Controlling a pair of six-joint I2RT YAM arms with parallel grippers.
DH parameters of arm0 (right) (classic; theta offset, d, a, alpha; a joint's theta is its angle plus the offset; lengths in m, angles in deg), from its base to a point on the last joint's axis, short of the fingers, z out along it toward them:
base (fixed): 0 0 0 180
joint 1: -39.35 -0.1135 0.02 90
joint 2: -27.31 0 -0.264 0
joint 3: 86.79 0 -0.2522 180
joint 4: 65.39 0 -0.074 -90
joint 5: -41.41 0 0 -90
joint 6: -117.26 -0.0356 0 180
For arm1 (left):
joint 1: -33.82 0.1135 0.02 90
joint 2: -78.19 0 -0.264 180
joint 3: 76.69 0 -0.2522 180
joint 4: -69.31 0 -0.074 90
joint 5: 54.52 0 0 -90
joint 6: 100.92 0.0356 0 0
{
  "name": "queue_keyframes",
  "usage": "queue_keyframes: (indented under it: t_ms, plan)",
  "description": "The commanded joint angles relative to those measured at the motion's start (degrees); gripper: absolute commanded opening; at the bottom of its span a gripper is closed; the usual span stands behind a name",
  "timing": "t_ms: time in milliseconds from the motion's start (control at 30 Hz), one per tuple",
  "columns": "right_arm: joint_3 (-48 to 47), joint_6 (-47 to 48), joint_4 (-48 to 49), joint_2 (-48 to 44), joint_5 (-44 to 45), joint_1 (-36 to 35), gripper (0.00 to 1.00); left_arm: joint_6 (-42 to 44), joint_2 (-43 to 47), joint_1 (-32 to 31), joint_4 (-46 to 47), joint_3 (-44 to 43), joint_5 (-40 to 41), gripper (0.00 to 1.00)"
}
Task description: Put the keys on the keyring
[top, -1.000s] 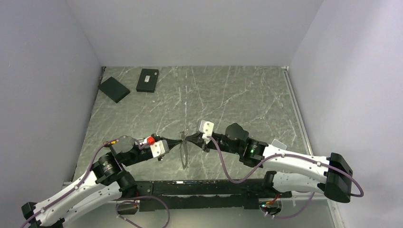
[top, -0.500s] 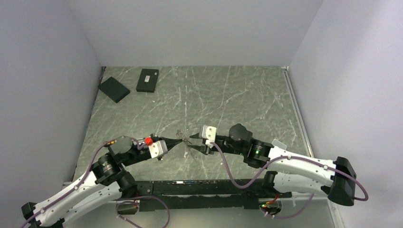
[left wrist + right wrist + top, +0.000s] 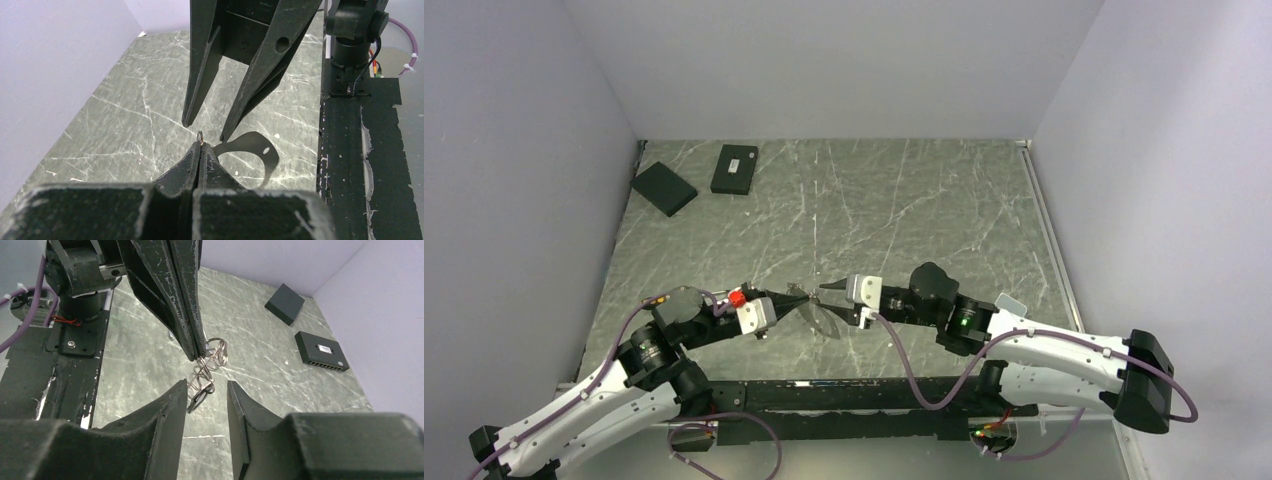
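My left gripper (image 3: pixel 799 296) is shut on the thin wire keyring (image 3: pixel 200 135), held above the table; a small loop pokes out past its fingertips. In the right wrist view the keyring (image 3: pixel 216 350) shows as linked wire loops, with a key (image 3: pixel 197 399) dangling below. A dark flat key (image 3: pixel 252 145) hangs to the right of the left fingertips; in the top view the keys (image 3: pixel 821 320) hang just below them. My right gripper (image 3: pixel 832 304) is open and empty, facing the left one; in its own view (image 3: pixel 206 389) its jaws stand either side of the dangling bunch without touching.
Two black rectangular boxes (image 3: pixel 664 187) (image 3: pixel 735 169) lie at the far left corner of the marble table, also in the right wrist view (image 3: pixel 285 303) (image 3: pixel 321 351). The black mounting rail (image 3: pixel 844 395) runs along the near edge. Walls enclose three sides.
My right gripper has let go of the ring, opened and drawn back to the right. The keys have swung under my left gripper, which stays shut and hardly moved.
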Motion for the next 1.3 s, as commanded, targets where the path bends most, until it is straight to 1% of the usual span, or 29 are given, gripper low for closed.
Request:
queue_keyframes:
  t_ms: [0, 200, 400, 467, 500, 533, 567, 800, 833, 867, 900, 1000, 1133, 1267]
  plan:
    - [-1.0, 1.9, 4.7, 1.0, -1.9, 0.1, 0.36, 0.4, 0.8, -0.1, 4.3, -0.9, -1.6, 0.0]
    - [-1.6, 2.5, 5.5, 2.3, -2.3, 0.1, 0.27, 0.1, 1.0, -0.1, 3.8, -0.9, -2.2, 0.0]
    - [-2.0, 3.3, 5.3, 3.2, -2.1, 0.1, 0.26, 0.1, 0.8, -0.2, 3.6, -1.0, -3.3, 0.0]
    - [-2.0, 3.6, 5.2, 3.1, -2.2, 0.1, 0.18, 0.0, 0.7, -0.1, 3.6, -1.0, -3.3, 0.0]
    - [-2.0, 3.5, 5.2, 3.1, -2.2, 0.1, 0.13, 0.1, 0.7, -0.1, 3.6, -1.0, -3.3, 0.0]
    - [-2.0, 3.7, 5.0, 3.1, -2.5, 0.1, 0.05, 0.1, 0.7, -0.1, 3.6, -0.9, -3.3, 0.0]
    - [-2.1, 3.8, 4.7, 3.0, -2.8, 0.1, 0.0, 0.0, 0.7, -0.2, 3.7, -0.9, -3.3, 0.0]
    - [-2.2, 4.2, 3.6, 2.3, -2.5, 0.1, 0.0, 0.0, 0.9, -0.2, 1.7, -1.4, -1.6, 0.01]
    - [-2.4, 4.3, 3.2, 2.1, -2.2, 0.1, 0.0, 0.2, 0.8, -0.1, 0.8, -1.8, -1.3, 0.09]
    - [-2.8, 4.6, 2.6, 2.0, -1.8, 0.0, 0.0, 0.2, 0.7, -0.1, 0.1, -2.0, -0.9, 0.21]
    - [-3.3, 4.9, 1.6, 2.0, -1.1, -0.1, 0.0, 0.3, 0.5, -0.1, -0.7, -2.4, -0.6, 0.29]
    - [-5.4, 6.9, -2.5, 2.9, 3.2, -1.3, 0.0, 1.1, -0.5, -0.2, -3.3, -3.5, -0.4, 0.41]
    - [-8.0, 9.6, -7.9, 5.1, 9.5, -3.6, 0.0, 2.1, -3.1, -0.1, -5.2, -5.0, -0.2, 0.41]
    - [-9.0, 10.3, -10.1, 6.1, 12.5, -5.0, 0.0, 3.2, -7.1, -0.1, -5.9, -6.4, 1.5, 0.35]
